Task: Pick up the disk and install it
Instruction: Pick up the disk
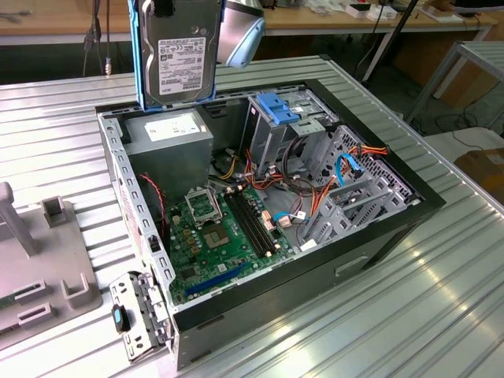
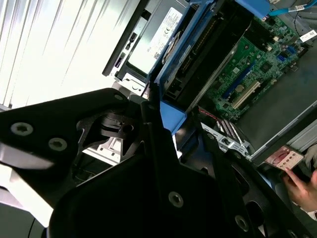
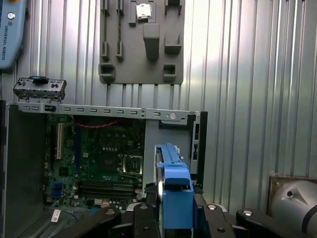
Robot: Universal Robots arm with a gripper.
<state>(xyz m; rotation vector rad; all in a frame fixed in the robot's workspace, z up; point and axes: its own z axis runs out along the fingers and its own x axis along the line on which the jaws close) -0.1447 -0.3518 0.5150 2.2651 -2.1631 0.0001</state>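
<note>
The disk (image 1: 179, 63), a grey metal drive with a white label in a blue carrier, hangs upright in the air above the back corner of the open computer case (image 1: 386, 228). My gripper (image 1: 175, 6) is shut on its top edge at the upper border of the exterior view. In the first wrist view the carrier's blue edge (image 3: 171, 191) stands between the black fingers (image 3: 141, 218), with the motherboard (image 3: 99, 163) beyond it. In the second wrist view the disk (image 2: 185, 47) slants away from the gripper (image 2: 158, 111). It hangs over the grey power supply box (image 1: 169, 134).
A metal drive cage with a blue plastic top (image 1: 277, 110) stands inside the case to the exterior view's right of the disk, amid loose cables (image 1: 346, 169). A grey fixture plate (image 1: 39, 268) and a small metal bracket (image 1: 138, 315) lie on the ribbed table. A person's hand (image 2: 302, 191) shows nearby.
</note>
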